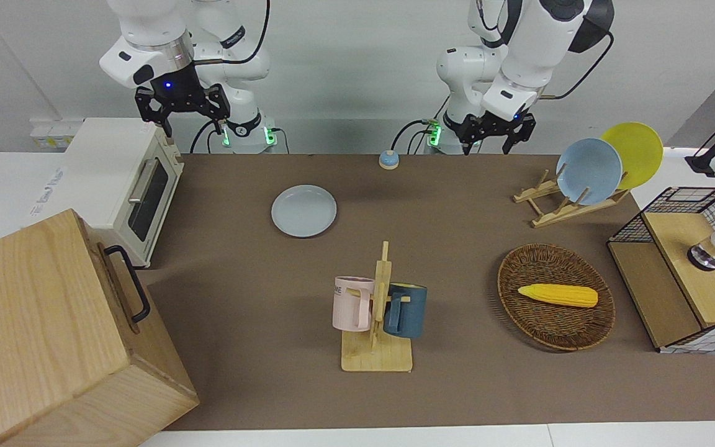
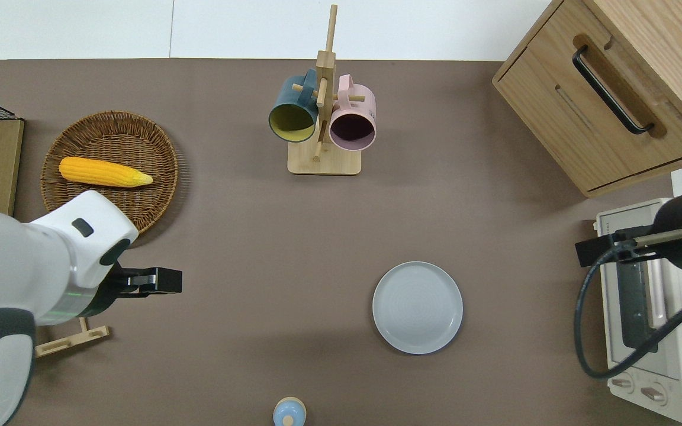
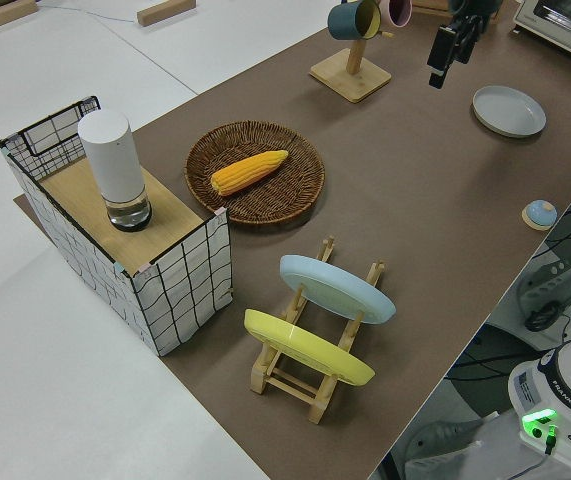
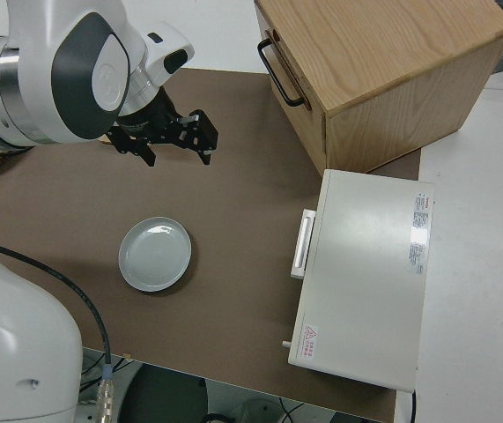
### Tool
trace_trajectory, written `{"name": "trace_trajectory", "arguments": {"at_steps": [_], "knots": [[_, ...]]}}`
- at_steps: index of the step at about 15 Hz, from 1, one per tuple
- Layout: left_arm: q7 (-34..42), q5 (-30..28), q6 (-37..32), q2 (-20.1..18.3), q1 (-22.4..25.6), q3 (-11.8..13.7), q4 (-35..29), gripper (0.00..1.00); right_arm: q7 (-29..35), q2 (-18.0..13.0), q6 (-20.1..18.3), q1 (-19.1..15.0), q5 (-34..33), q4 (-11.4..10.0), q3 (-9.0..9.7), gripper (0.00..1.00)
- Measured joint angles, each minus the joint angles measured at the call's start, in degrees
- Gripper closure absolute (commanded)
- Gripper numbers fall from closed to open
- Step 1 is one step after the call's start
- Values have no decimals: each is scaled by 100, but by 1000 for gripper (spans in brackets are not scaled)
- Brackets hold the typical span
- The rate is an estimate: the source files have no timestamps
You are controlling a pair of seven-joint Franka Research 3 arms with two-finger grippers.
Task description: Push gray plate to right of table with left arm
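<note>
Left end effector (image 1: 493, 131) raised, fingers apart; right arm parked.

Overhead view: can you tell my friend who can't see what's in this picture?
A gray plate lies alone on a brown table, with the left gripper in the air well away from it. Farther from the robots stand a mug rack and a basket holding corn.

The front camera faces the robots across the tabletop (image 1: 457, 205), arms along the upper edge; the overhead looks straight down; the left side camera looks diagonally along the tabletop from a raised corner; the right side camera sits close above; all four share the gray plate (image 2: 417, 307).
</note>
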Motion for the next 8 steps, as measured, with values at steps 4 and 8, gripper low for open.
{"name": "trace_trajectory", "arguments": {"at_steps": [4,8], "knots": [[0,2,-238,5,255,15,410,5,0,0,0,0,0,0,0,5],[0,2,-262,11,308,1,531,5,0,0,0,0,0,0,0,5]]}}
